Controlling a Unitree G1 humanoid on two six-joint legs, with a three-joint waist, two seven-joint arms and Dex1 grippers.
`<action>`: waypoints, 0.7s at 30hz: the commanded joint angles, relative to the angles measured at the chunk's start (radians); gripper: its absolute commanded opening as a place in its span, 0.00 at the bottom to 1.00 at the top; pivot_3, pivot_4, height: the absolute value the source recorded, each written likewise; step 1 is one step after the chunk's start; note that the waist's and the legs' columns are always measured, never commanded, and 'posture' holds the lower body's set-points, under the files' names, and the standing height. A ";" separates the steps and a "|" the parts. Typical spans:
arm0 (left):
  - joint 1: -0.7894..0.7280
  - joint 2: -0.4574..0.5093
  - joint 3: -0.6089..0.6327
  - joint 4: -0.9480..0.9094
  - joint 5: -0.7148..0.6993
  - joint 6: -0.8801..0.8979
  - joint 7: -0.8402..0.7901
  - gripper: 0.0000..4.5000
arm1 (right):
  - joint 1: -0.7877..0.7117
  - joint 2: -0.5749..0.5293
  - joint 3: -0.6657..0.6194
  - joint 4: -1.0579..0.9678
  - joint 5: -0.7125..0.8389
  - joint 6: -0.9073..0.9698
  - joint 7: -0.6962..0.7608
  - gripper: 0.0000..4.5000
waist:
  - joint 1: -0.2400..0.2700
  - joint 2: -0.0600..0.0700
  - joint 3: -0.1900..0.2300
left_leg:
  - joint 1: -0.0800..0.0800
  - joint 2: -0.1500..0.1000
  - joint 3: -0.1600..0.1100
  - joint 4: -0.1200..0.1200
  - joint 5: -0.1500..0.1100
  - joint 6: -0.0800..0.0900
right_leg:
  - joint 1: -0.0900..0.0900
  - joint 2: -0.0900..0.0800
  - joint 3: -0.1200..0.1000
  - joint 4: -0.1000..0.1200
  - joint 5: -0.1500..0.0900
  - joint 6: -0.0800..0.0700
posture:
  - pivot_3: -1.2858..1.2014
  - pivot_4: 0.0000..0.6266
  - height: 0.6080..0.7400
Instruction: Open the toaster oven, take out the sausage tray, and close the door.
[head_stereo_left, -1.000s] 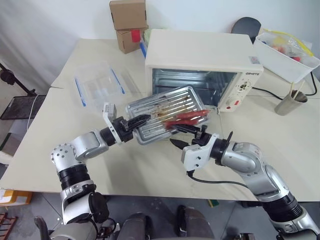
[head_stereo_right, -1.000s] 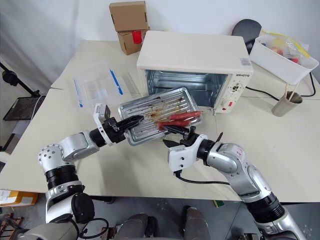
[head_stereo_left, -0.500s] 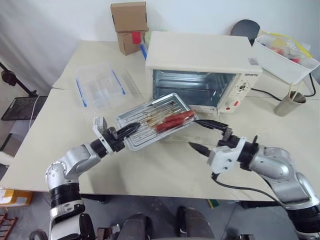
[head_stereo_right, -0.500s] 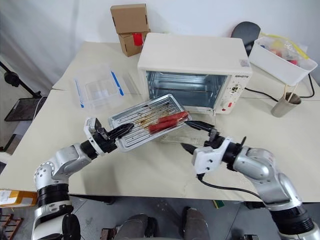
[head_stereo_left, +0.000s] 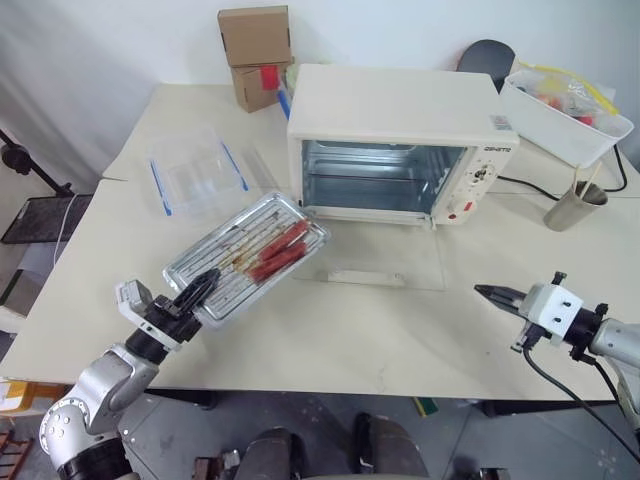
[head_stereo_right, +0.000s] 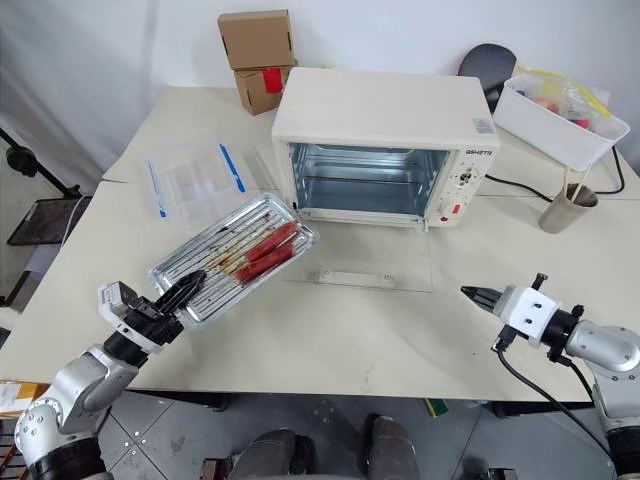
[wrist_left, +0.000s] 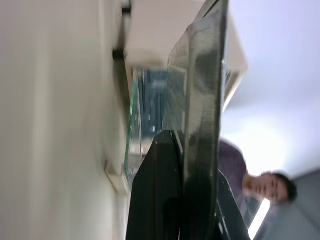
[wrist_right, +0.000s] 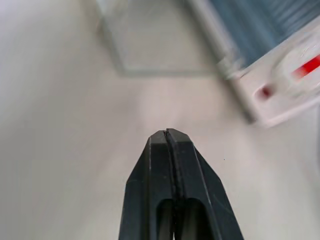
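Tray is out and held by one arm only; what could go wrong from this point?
1. The left gripper pinches the sausage tray only at one end, so it may tilt and the sausages could slide off.
2. The door lies open, flat on the table; the shut right gripper is off to the side, so closing needs a long reach.

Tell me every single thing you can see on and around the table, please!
toaster oven: one, cream-white, back middle of the table.
door: one, clear glass, folded down flat in front of the oven.
sausage tray: one, silvery, with red sausages, left of the door.
plastic container: one, clear with blue clips, left of the oven.
cardboard boxes: two, brown, stacked at the back.
bin: one, white, back right.
cup: one, grey with sticks, right.
table: cream.
left gripper: black, shut on the tray's near edge.
right gripper: black, shut, empty, at the right.
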 joint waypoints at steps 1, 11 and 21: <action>0.042 -0.059 0.010 -0.091 -0.031 -0.062 -0.003 0.00 | -0.057 0.036 -0.002 0.064 0.067 0.100 0.054 0.00 | 0.000 0.000 0.000 | 0.000 0.000 0.000 0.000 0.000 0.000 | 0.000 0.000 0.000 0.000 0.000 0.000 | 0.52 0.24 1.00; 0.102 -0.200 0.015 -0.252 -0.031 -0.263 0.038 0.00 | -0.218 0.189 -0.002 0.178 0.140 0.168 0.187 0.00 | 0.002 0.001 0.000 | 0.000 -0.002 0.000 0.000 -0.001 -0.001 | -0.001 -0.004 -0.002 -0.002 -0.001 -0.001 | 0.52 0.24 1.00; 0.101 -0.208 -0.002 -0.321 -0.031 -0.382 0.076 0.00 | -0.279 0.226 -0.073 0.052 0.267 0.350 0.204 0.00 | 0.003 0.000 0.000 | -0.001 -0.002 -0.001 0.000 -0.001 0.000 | -0.001 -0.006 -0.004 -0.003 -0.001 -0.001 | 0.52 0.24 1.00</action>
